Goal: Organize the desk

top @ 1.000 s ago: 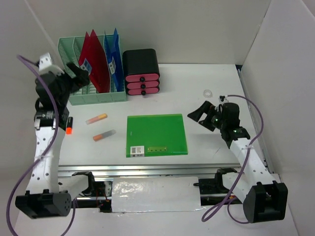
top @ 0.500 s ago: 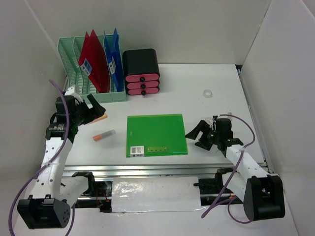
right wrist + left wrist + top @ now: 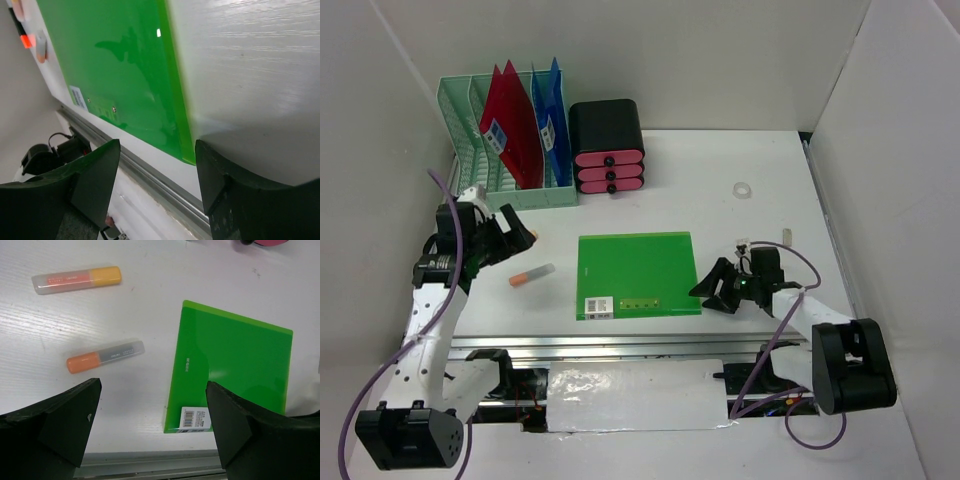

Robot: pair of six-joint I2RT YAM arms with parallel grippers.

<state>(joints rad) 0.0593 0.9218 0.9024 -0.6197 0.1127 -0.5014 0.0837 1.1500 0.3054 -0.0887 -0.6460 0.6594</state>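
White panels (image 3: 670,60) are walling the bench (image 3: 760,150) on three sides, and a metal rail (image 3: 620,345) is running along its near edge, just in front of both arms. A green folder (image 3: 638,274) is lying flat near the middle of the bench. The right end effector (image 3: 710,285) is sitting low at the near right corner of that folder. In the right wrist view its fingers (image 3: 95,175) are standing apart with the folder's edge between them, not clamping it. The left end effector (image 3: 515,235) is hanging wide over the left part of the bench, gripping nothing. Its wrist view is showing a yellow-capped marker (image 3: 77,279) and an orange-capped marker (image 3: 105,356) lying apart on the surface, left of the folder. At the far left a mint-green rack (image 3: 460,110) is holding a red folder (image 3: 512,125) and a blue folder (image 3: 550,115). A black drawer box (image 3: 608,125) with pink fronts is standing just beside the rack. A small tape ring (image 3: 743,189) is lying further right.
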